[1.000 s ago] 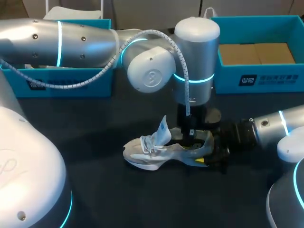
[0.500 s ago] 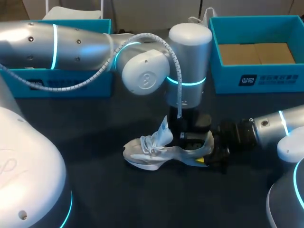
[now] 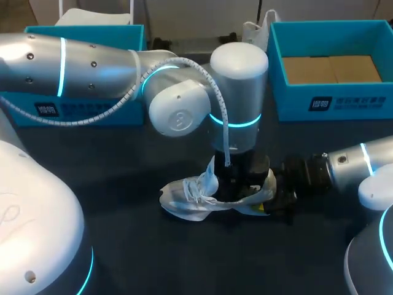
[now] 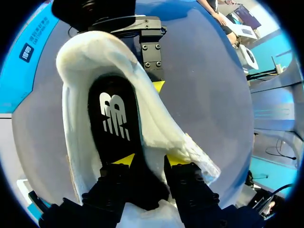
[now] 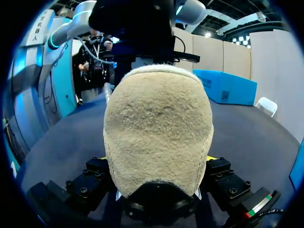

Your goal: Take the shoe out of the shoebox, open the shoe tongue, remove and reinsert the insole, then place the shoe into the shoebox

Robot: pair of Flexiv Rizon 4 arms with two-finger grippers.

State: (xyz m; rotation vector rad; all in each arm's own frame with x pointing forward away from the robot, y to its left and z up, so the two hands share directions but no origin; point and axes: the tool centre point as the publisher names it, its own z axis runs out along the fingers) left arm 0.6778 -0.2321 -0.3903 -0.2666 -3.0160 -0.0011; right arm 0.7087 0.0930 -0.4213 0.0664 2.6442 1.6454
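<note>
A white shoe [image 3: 190,198] lies on the dark table with its tongue [image 3: 210,172] standing up. My left gripper [image 3: 239,181] reaches down into its opening. In the left wrist view the left gripper [image 4: 149,161] stands open, its yellow tips apart over the black insole [image 4: 114,118], which lies flat inside the shoe [image 4: 156,128]. My right gripper [image 3: 268,200] comes in low from the right and is shut on the shoe's heel. In the right wrist view the beige heel [image 5: 159,123] fills the space between the right gripper's [image 5: 159,173] fingers.
A teal box [image 3: 344,101] with brown card inside stands at the back right. A second teal box [image 3: 92,110] stands at the back left, partly behind my left arm. Bare dark table lies in front of the shoe.
My left arm has shifted left and lowered its gripper deeper into the shoe. Its fingers have come apart. The right gripper has stayed on the heel.
</note>
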